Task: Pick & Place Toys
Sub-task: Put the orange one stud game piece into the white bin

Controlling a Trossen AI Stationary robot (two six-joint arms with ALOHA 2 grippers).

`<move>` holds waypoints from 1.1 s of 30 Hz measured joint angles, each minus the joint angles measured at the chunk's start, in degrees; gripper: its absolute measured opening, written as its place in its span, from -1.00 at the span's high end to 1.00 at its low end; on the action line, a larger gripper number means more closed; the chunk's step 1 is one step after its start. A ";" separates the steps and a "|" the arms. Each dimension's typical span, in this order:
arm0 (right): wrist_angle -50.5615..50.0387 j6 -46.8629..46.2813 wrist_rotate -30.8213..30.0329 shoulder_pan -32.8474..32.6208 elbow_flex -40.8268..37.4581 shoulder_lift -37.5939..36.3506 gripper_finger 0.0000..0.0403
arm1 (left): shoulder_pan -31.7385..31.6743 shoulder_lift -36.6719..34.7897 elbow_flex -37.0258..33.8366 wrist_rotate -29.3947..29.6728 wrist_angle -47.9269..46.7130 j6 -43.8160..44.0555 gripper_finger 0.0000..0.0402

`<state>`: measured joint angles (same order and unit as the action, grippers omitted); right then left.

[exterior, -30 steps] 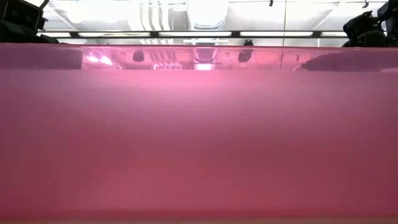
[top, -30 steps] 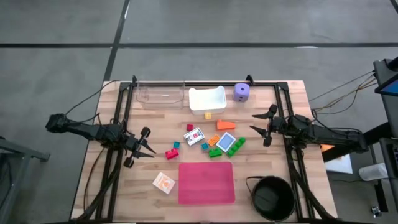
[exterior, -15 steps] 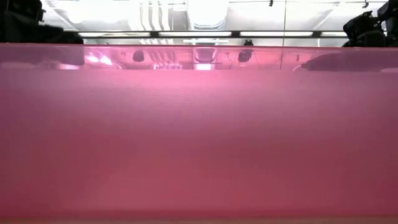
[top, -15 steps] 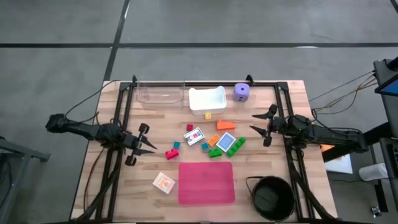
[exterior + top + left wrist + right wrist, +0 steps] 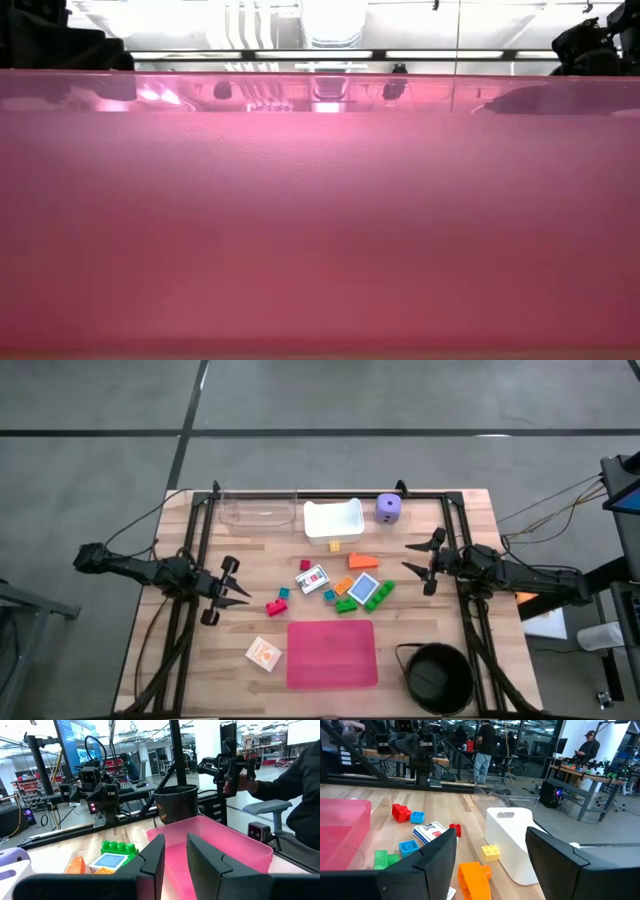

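Left pincer [image 5: 240, 596] edged back; three cards, one die [image 5: 388, 508].

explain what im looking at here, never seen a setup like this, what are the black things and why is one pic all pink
The black things are two robot arms at a wooden table, each ending in a two-finger gripper. The top picture looks straight down: left gripper and right gripper both hang open, holding nothing. Between them lie toys: a purple die, small blocks such as a red block, a few cards such as the orange card, plus a white tub, a black bucket and a pink bin. The all-pink picture comes from a table-height camera, filled by something pink right in front of it. The last two come from cameras on each wrist.
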<state>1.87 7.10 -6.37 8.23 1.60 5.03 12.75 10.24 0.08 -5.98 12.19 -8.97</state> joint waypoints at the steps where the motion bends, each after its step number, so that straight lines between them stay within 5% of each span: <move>1: 0.00 -0.01 0.00 0.00 0.01 0.01 -0.17 | 0.00 0.00 0.00 0.00 0.00 -0.01 0.59; 18: 5.18 -7.11 3.03 -0.02 0.01 1.01 -0.17 | -0.09 0.15 0.00 5.29 -0.01 3.26 0.59; 24: 5.47 -7.84 4.06 -0.02 0.01 3.68 -0.17 | -0.09 0.11 0.00 15.06 1.15 1.57 0.59; 30: 10.43 -11.17 3.31 0.24 0.01 10.08 -0.17 | -0.09 0.13 0.00 16.71 1.14 1.66 0.59; 33: 13.21 -12.41 3.04 0.24 0.21 14.79 -0.17 | -0.09 0.11 0.00 22.24 1.17 4.19 0.59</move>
<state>15.08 -5.31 -3.34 8.47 1.81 19.81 12.67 10.35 0.08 16.27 13.35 -4.78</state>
